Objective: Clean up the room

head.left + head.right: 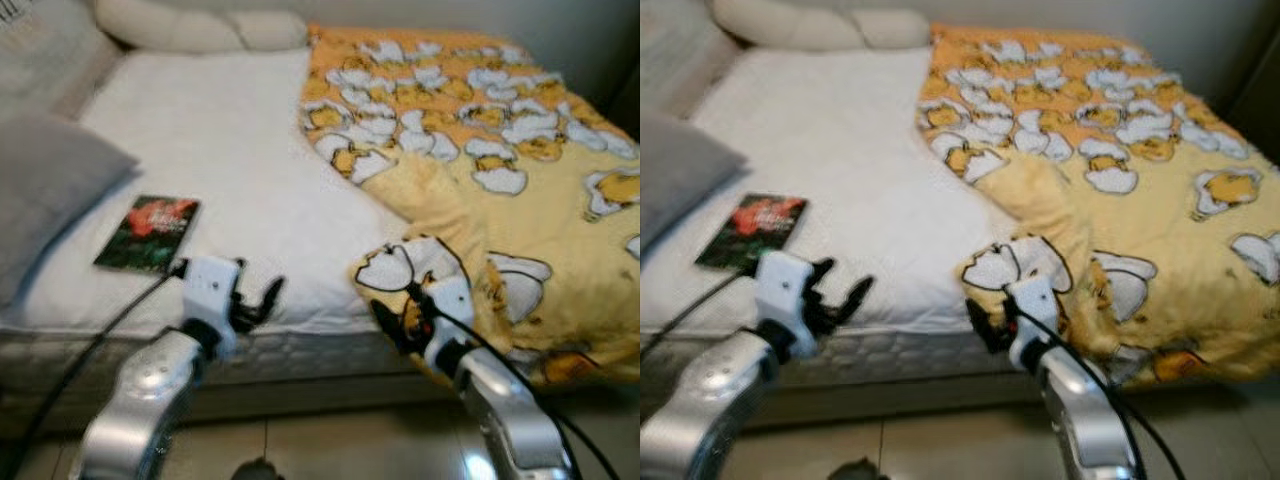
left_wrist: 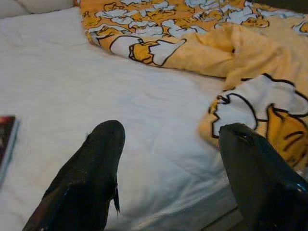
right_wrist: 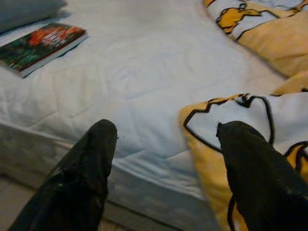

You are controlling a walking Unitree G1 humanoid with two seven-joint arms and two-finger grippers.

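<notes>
While we face bed front edge, left gripper and right gripper both spread, grasping nothing; duvet corner beside right; book near front-left corner.

- Both eye views look forward and down from the head across the bed, standing at its near edge.
- Each wrist view sits low and close over that near edge; both share the blanket fold.
</notes>
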